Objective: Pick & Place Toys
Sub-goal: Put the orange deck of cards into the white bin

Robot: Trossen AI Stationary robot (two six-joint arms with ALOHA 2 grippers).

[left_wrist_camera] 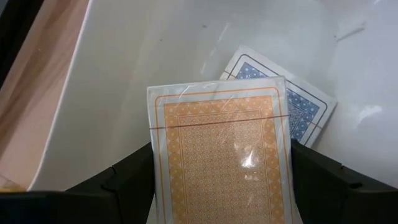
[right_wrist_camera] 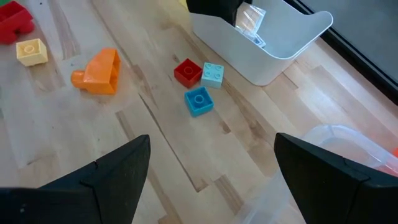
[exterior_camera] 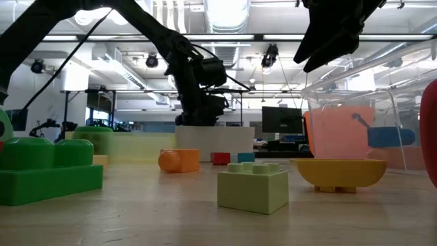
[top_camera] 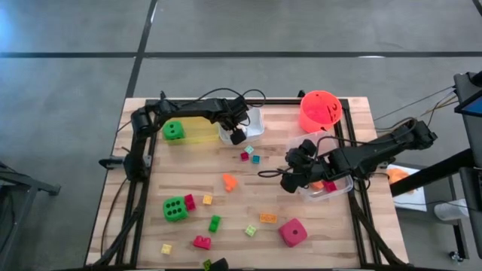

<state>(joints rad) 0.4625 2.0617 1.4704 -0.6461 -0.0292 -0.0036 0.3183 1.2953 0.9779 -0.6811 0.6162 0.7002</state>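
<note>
1. Left pincer (top_camera: 238, 137) grips an orange card (left_wrist_camera: 224, 162) across its edges, hanging over the white tray (top_camera: 256, 129) at about 12 o'clock on the surface (top_camera: 226, 226).
2. Inside that tray a blue card (left_wrist_camera: 308, 112) already lies flat, partly under the held one.
3. Right pincer (top_camera: 290, 181) hovers open and empty near 3 o'clock, beside the clear tray (top_camera: 339, 188).
4. Likely step: placing the card. Do it well by lowering until the card's free edge is close to the tray floor, then parting the fingers squarely so it drops flat rather than tipping against the wall.
5. Keep the fingers clear of the tray rim on release.
6. Bricks remain scattered: a red, a pale blue and a blue brick (right_wrist_camera: 199, 101) sit just beside the tray, toward 6 o'clock.
</note>
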